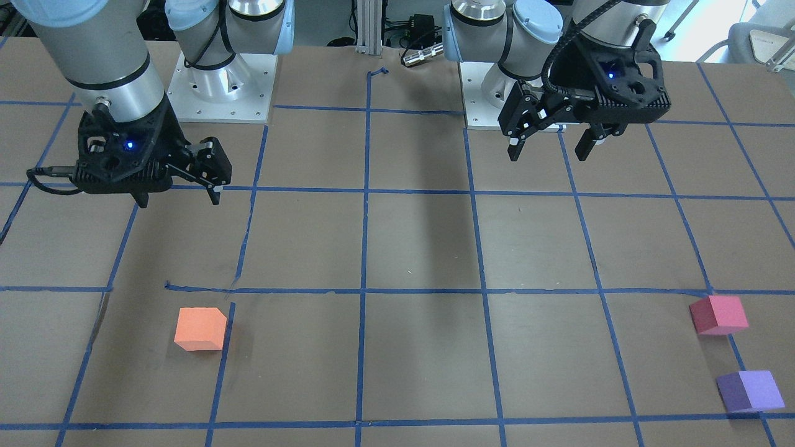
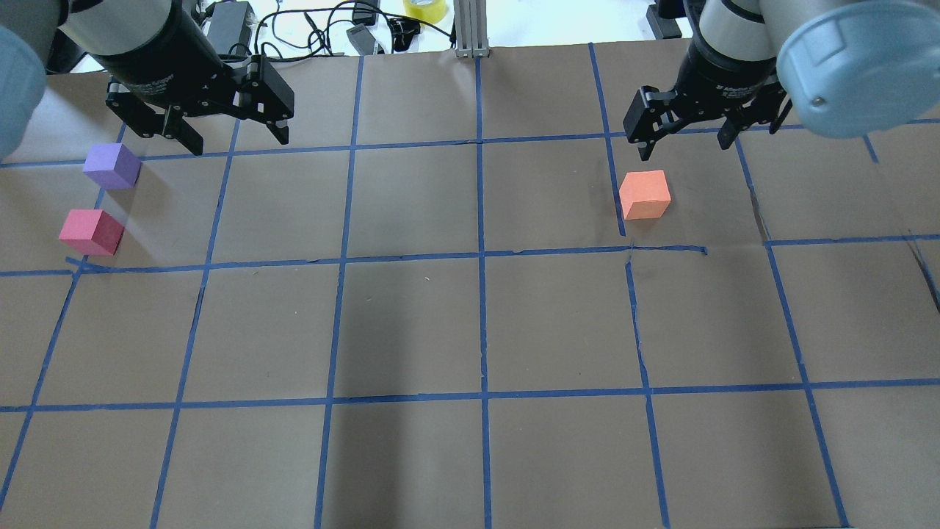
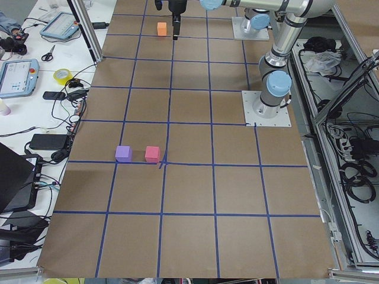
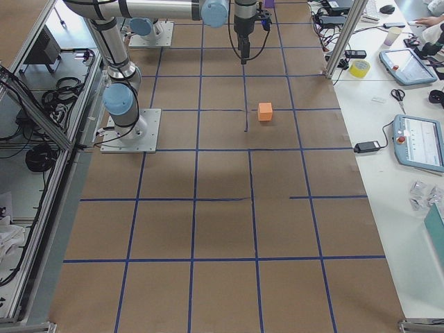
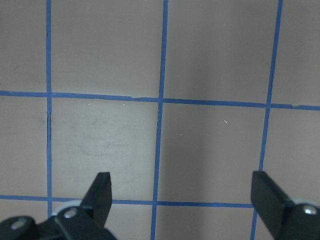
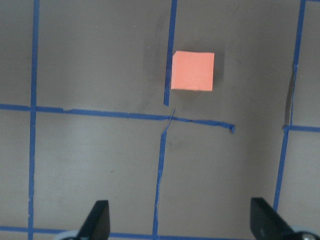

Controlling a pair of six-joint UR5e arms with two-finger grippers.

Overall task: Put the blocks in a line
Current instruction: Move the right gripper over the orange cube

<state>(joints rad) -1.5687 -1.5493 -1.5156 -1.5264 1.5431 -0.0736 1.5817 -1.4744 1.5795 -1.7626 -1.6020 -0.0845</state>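
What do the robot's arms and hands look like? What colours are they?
The left arm and right arm are round silver tubes with pale blue caps on the joints. The left gripper and right gripper are chunky black two-finger claws. Each has a tiny blue light and a black cable.

I'm looking in on a robotics lab: arms are standing on bolted plates at a table papered brown and gridded with blue tape, while teach pendants, a tape roll, scissors and loose cables are lying on the white bench alongside.
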